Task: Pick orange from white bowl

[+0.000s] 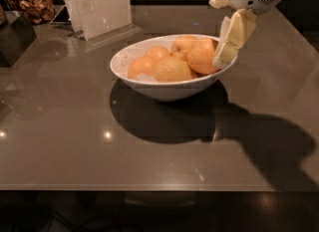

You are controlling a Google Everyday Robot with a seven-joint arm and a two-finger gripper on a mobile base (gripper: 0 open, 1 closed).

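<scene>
The white bowl (164, 89) stands in the middle of the brown table and holds several round fruits. The orange (201, 57), the largest and deepest in colour, lies at the bowl's right side. A paler yellowish fruit (171, 69) lies in front of it, and smaller oranges (142, 66) lie to the left and behind. My gripper (225, 57) reaches down from the upper right. Its cream tip is over the bowl's right rim, just above the orange's right side.
A white sign in a clear stand (99, 4) is behind the bowl at the back left. A dark box (15, 37) and a container of brown snacks (35, 6) sit at the far left. The table's front edge (159, 190) runs across the bottom.
</scene>
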